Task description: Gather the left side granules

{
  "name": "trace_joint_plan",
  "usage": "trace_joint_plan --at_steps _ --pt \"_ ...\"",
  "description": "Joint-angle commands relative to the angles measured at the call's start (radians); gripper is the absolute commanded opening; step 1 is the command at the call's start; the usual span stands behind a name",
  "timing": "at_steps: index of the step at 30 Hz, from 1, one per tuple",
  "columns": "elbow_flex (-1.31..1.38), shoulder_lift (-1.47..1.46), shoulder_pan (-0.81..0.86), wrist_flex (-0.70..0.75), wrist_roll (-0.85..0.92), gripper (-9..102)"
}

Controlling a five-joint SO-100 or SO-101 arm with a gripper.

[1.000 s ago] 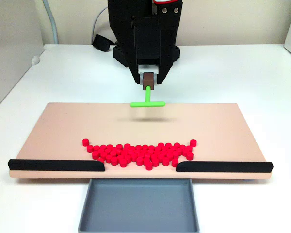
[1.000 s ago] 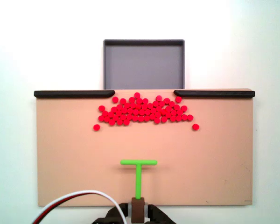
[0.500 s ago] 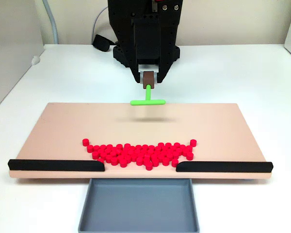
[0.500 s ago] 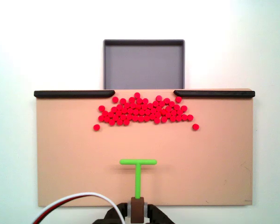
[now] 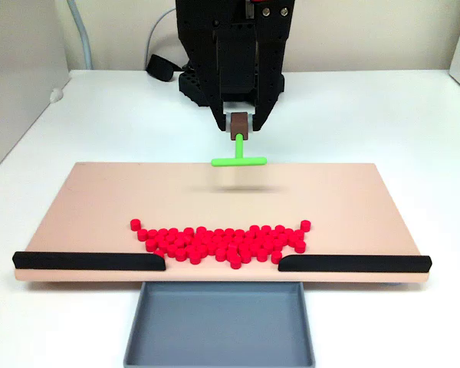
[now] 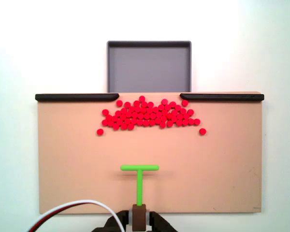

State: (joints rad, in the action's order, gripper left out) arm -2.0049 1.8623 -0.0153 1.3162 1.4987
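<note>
Red granules (image 6: 147, 115) lie well beyond the green tool's (image 6: 139, 181) crossbar, its stem pinched by the gripper (image 6: 138, 218).

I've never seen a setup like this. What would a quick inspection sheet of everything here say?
Surface: white table with a tan board on it.
Job's things: red granules bunched near the gap between two black rails; two strays at the edges; grey tray beyond the gap holds none.
Clutter: small black object beside the arm's base.
Gripper: gripper shut on the brown handle of a green T tool, held above the board.
Cables: white and red wires near the arm.
Surroundings: pale wall.
</note>
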Motion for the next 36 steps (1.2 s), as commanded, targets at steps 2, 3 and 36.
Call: trace_joint_plan --at_steps 2,3,36 --pt "0.032 0.069 -0.008 0.000 -0.055 0" --pt "0.032 0.071 -0.012 0.002 -0.063 0" --pt "0.215 -0.127 -0.295 0.087 -1.026 0"
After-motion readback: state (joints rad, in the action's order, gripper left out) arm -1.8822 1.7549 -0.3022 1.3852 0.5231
